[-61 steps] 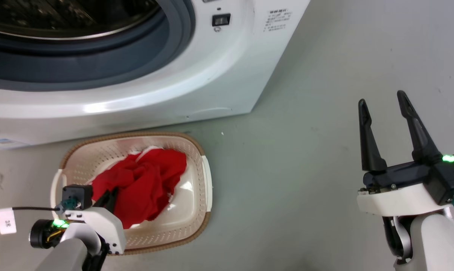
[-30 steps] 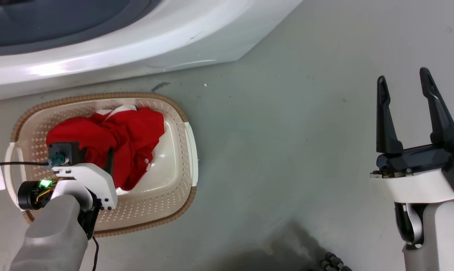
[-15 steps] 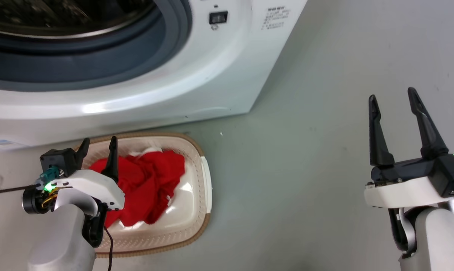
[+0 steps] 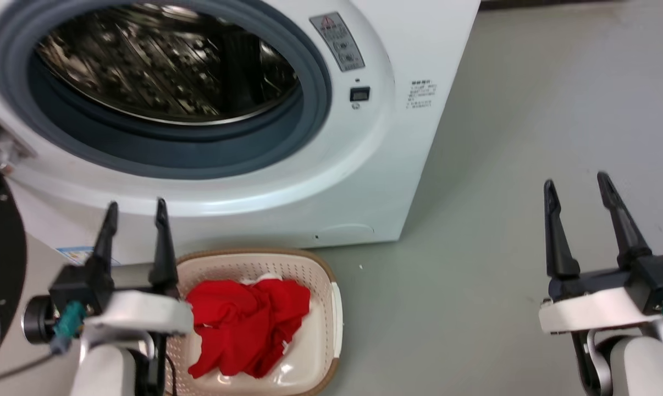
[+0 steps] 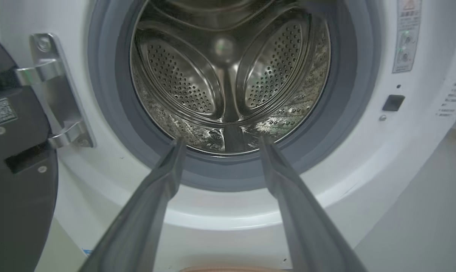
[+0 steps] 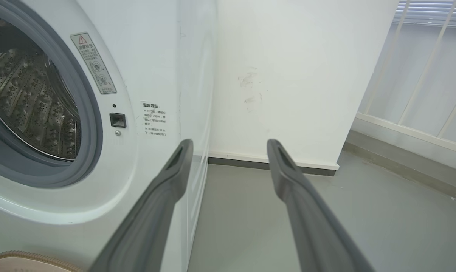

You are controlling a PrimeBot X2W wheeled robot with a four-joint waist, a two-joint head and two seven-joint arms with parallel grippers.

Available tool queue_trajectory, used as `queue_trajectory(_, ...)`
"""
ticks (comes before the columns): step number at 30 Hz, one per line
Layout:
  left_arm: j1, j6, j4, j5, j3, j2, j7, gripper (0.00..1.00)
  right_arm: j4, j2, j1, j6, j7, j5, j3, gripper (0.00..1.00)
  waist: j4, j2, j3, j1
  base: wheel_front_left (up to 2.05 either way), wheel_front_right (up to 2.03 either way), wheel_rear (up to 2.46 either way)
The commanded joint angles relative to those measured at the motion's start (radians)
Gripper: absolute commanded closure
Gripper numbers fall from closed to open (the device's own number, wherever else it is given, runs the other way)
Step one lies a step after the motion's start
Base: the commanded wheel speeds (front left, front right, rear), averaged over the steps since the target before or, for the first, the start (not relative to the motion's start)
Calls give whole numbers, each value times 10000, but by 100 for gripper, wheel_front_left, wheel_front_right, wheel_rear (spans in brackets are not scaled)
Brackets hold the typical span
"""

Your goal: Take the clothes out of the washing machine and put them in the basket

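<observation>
Clothes [image 4: 249,330] lie in the basket [image 4: 309,272], near the washer [image 4: 364,181]
I see my left gripper [image 4: 136,204] spread at the basket's left, right gripper [image 4: 575,179] spread well apart over floor [image 4: 474,275]

It is a laundry room with washing machine [image 4: 364,176], grey floor [image 4: 529,121], white wall [image 6: 288,75].

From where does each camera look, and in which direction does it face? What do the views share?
Head view: on the head, facing forward and down at the washing machine and the basket holding the clothes; the left gripper and right gripper show, open.
Left wrist view: on the left wrist, facing straight into the drum, between its own fingers.
Right wrist view: on the right wrist, facing the machine's corner and a wall, between its own fingers.
Shared: all three show the drum; both wrist views catch the basket's rim.
</observation>
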Motion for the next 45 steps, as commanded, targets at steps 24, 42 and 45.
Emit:
queue_trajectory(24,3075,542,-2077,2137,-226,-739,-24,0,73,10,1821,-11,-21,278,68,0,374,0,-1878,2,0,0,0)
queue_trajectory(42,2890,656,-2237,1928,-183,-846,-24,0,110,10,1663,-11,-21,198,21,0,397,0,-1714,2,0,0,0)
queue_trajectory(45,2924,693,-2246,1895,-148,-859,-24,0,139,10,1646,-11,-21,186,52,0,367,0,-1741,2,0,0,0)
